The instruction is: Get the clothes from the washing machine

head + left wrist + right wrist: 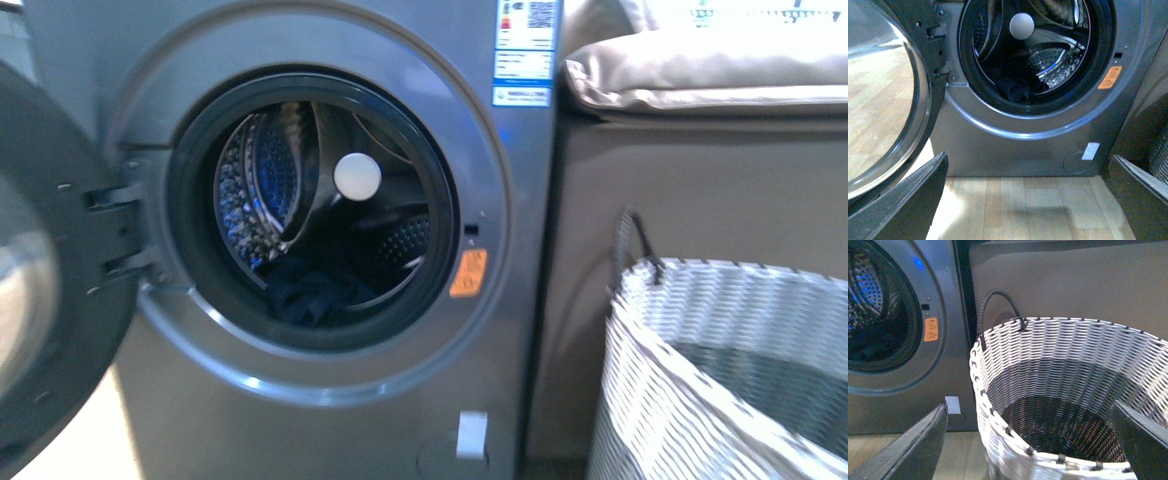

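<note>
The grey washing machine (330, 420) stands with its round door (40, 270) swung open to the left. Dark navy clothes (310, 290) lie at the bottom of the steel drum, and also show in the left wrist view (1015, 89). My left gripper (1030, 200) is open and empty, low over the wooden floor in front of the machine (1023, 150). My right gripper (1033, 440) is open and empty, in front of the woven basket (1073, 345). Neither arm shows in the front view.
The woven white-grey basket (720, 340) stands right of the machine, with a dark handle (640, 235). A beige cushion (700, 60) lies on the brown cabinet (700, 180) behind it. A white ball (357, 177) shows inside the drum. The open door's glass (878, 100) is close on the left.
</note>
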### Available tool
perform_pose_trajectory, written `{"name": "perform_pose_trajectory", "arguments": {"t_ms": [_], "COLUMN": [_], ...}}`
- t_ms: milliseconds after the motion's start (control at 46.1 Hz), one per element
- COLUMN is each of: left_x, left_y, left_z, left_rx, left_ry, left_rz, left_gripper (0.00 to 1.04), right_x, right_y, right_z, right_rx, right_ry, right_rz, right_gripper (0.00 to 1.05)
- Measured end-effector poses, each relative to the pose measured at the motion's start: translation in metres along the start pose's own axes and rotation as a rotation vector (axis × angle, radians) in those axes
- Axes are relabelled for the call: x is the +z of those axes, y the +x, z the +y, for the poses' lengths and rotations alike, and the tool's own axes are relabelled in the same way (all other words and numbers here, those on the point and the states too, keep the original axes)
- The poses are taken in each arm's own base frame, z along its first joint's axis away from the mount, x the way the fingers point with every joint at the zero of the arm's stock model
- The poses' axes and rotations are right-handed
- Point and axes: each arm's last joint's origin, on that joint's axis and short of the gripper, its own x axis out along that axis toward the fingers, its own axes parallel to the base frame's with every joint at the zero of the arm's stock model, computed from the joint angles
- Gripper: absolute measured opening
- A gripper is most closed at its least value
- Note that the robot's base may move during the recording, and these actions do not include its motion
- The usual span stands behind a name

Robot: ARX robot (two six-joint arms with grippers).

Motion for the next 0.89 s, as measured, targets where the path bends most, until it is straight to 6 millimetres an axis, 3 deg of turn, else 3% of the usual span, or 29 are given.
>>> {"name": "perform_pose_trajectory", "arguments": {"t_ms": [889], "left_x": [-0.0001], "left_y": [0.0], "left_z": [0.0], "left_rx": [0.0], "left_ry": [0.0], "left_rz": [0.001], "left_gripper": [0.98], "right_x": [0.0], "right_y": [0.0], "right_z": [0.0], "right_rx": [0.0], "right_ry": [0.0], "right_rz": [0.0], "right_gripper": [0.97]}}
